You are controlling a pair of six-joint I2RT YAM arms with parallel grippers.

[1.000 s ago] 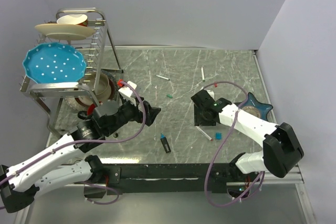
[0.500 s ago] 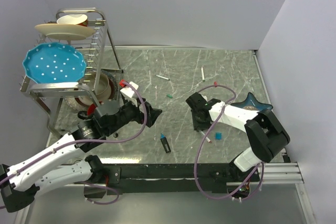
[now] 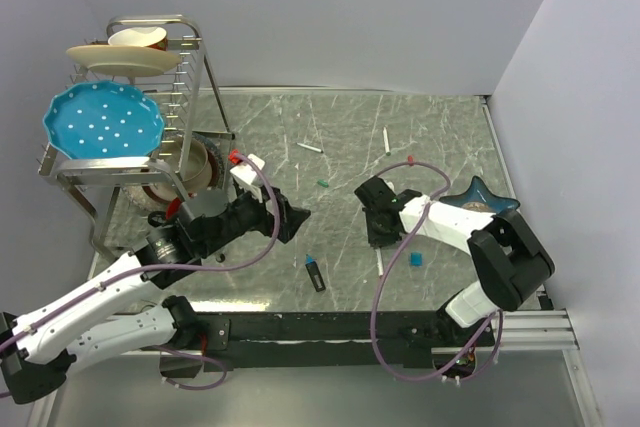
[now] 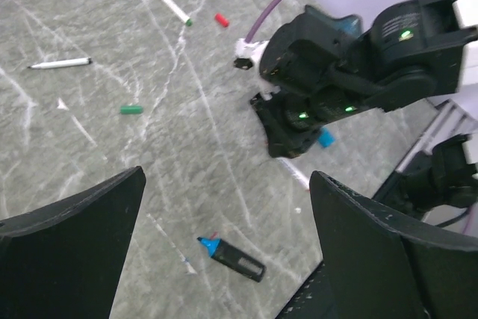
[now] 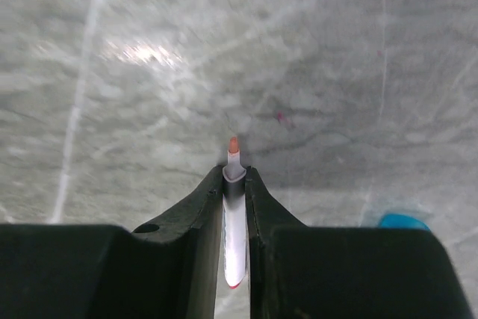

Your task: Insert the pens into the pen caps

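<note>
While the left arm reaches bent over the bench (image 3: 450, 127) from the near left, the left hand (image 3: 290, 217) hovers with fingers spread wide, holding nothing. Right arm folds low, right hand (image 5: 234, 172) angled down near the bench, clamped on a red-tipped white pen (image 5: 234, 237). Black pen (image 3: 315, 274) lies between the arms. Black-tipped white pen (image 3: 311, 147) and green-tipped white pen (image 3: 387, 139) lie far back. Green cap (image 3: 323, 183) mid-bench, blue cap (image 3: 415, 259) near the right hand.

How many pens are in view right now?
4. A white pen and a second white pen lie far mid-table; the black marker lies near the front edge; the right tool grips the fourth pen. None seems hidden.
</note>
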